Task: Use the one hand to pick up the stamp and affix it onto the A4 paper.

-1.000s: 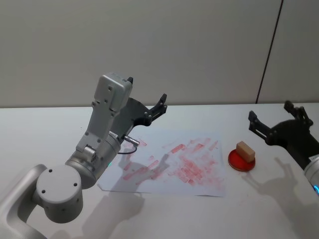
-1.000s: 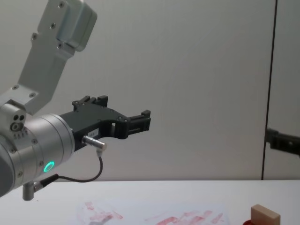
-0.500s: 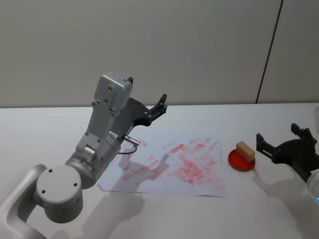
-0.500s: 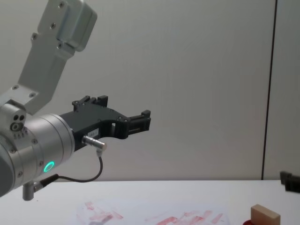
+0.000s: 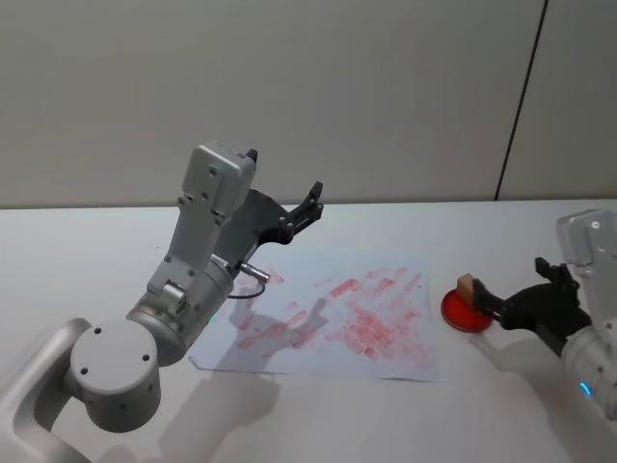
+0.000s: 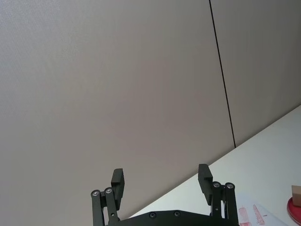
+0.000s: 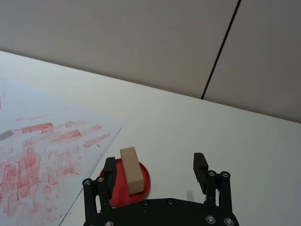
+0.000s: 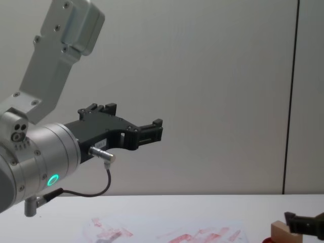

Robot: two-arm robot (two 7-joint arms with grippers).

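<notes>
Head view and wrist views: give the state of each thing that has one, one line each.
stamp, upright on the red pad, not gripped.
right gripper, jaws open, low, close to the stamp.
A4 paper, lying flat, covered in red marks.
left gripper, jaws open, empty, raised.

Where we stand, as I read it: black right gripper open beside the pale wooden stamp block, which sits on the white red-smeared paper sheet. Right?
Not quite: the right wrist view shows the pale wooden stamp block on the red round pad, beside the white red-smeared paper sheet, not on it. The black right gripper is open beside the block.
</notes>
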